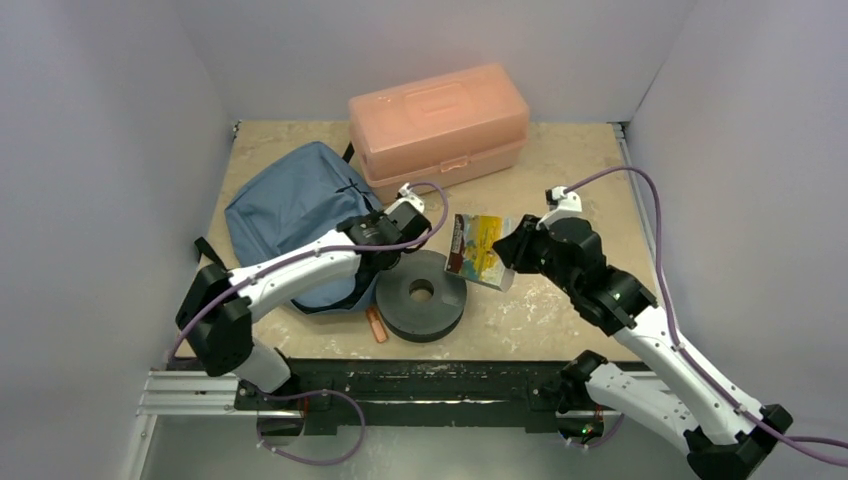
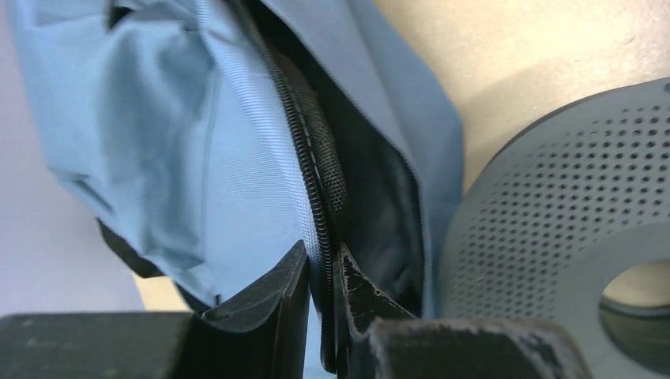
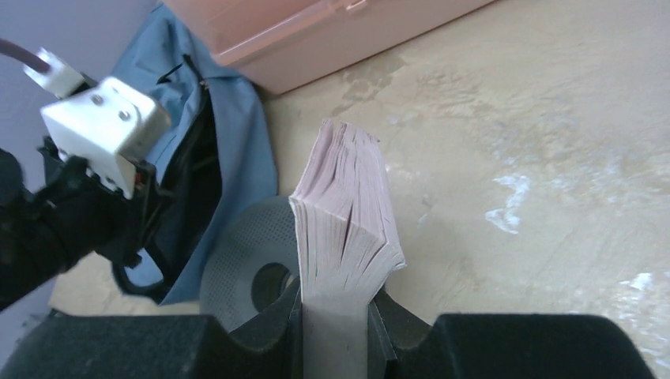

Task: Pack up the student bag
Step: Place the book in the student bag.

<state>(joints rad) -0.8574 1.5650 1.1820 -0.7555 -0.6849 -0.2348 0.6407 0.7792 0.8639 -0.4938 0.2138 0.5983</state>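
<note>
The student bag [image 1: 290, 215] lies on the left of the table [image 1: 530, 320], its zipper mouth running front to back along its right edge, where the left hand [image 2: 322, 288] is pinched on the zipper lip. The right hand [image 3: 336, 308], clamped on a book [image 3: 348, 213], sits right of that mouth, with the grey disc [image 1: 421, 293] between them; the book likely has to go leftward, edge in line with the slit

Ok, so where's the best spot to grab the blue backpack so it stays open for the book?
Take the student bag by the zipper edge of its mouth, coming from the grey disc side. That lip is thin, stands clear of the dark lining and faces the disc, so it suits a pinch; the left gripper pinches it there.
</note>
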